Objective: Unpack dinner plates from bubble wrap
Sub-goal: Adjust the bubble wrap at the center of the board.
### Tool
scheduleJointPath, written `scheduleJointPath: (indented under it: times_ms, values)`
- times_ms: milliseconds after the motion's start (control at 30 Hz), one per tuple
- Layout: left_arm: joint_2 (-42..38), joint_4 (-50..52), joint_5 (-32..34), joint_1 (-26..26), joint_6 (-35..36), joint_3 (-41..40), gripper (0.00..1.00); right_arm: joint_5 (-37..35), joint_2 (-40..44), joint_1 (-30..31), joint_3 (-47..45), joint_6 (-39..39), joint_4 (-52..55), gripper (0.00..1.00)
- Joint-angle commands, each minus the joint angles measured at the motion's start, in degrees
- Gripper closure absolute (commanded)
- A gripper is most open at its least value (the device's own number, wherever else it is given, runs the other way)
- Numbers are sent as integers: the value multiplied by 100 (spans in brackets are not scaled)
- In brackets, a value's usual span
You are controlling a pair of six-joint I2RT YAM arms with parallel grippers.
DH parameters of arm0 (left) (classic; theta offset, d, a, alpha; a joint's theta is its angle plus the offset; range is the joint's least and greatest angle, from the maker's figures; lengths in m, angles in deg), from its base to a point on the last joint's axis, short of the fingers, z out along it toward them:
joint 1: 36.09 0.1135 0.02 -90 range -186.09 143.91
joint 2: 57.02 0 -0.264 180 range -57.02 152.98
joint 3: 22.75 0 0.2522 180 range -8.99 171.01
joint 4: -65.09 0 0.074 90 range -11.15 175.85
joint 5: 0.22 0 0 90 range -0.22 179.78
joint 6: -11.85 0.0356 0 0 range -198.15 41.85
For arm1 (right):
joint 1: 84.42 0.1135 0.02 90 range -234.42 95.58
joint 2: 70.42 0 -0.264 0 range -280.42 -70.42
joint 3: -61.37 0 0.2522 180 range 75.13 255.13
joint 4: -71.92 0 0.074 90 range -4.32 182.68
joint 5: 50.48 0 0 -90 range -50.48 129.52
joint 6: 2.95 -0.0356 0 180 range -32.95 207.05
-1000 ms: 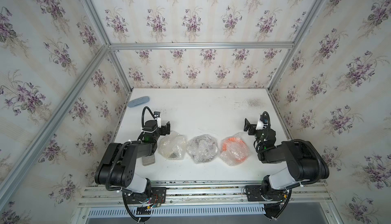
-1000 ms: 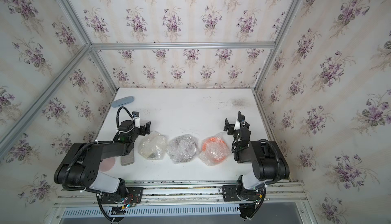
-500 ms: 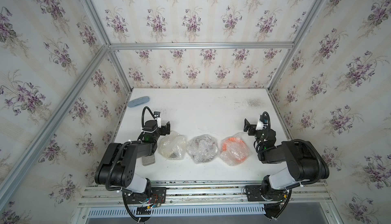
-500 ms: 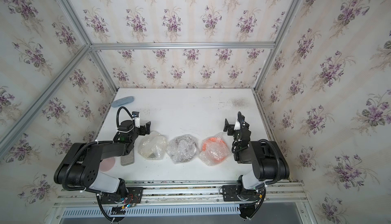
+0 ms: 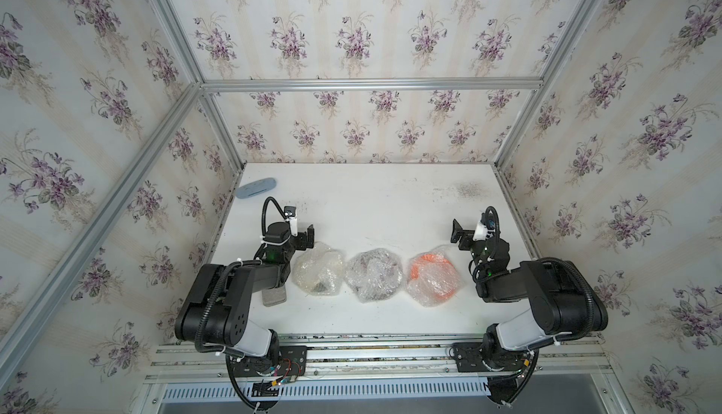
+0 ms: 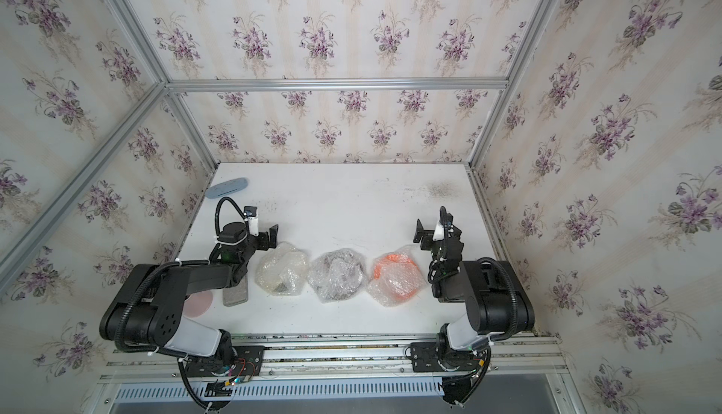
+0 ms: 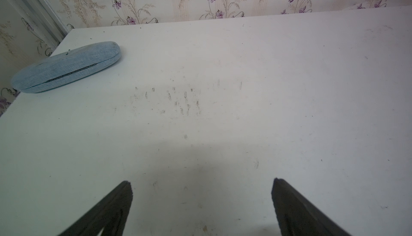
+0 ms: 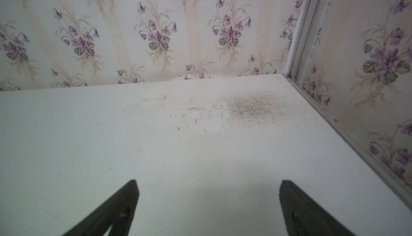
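A white table (image 5: 390, 205) stands between walls with purple flowers (image 5: 351, 37). A shut blue case (image 7: 66, 66) lies in the far left corner. A flat grey thing (image 6: 235, 294) and a round pink thing (image 6: 199, 302) lie near left. A dark dirty spot (image 8: 252, 108) is far right.

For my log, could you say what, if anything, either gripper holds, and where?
Nothing is held: the left gripper and right gripper are both open and empty.

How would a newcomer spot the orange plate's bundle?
On the white table, three clear bubble-wrap bundles lie in a row between the arms. The orange plate's bundle is the end one beside the right arm. Only it shows bright orange; the other two look grey and cream.
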Motion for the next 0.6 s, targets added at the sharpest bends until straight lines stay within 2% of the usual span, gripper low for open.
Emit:
scheduleJointPath:
  times_ms: [0, 100, 233, 367, 500, 567]
  values:
    - [-45, -19, 120, 7, -7, 101, 0, -288, 112, -5, -131, -81, -526, 1]
    - [-258, 630, 299, -2, -81, 394, 0, -503, 515, -9, -121, -160, -91, 1]
    - [-343, 3256, 1102, 3, -687, 1751, 0, -902, 1241, -12, 127, -320, 962, 0]
    - [-284, 4739, 988, 7, -1279, 2777, 1, -1107, 1910, -108, 847, -1012, 2665, 0]
    - [-230, 5374, 729, -1, -1887, 3367, 1, -937, 2127, -205, 2037, -1631, 4789, 0]
    - [-208, 5633, 685, -5, -2201, 3577, 1, -842, 2191, -214, 2480, -1786, 5449, 0]
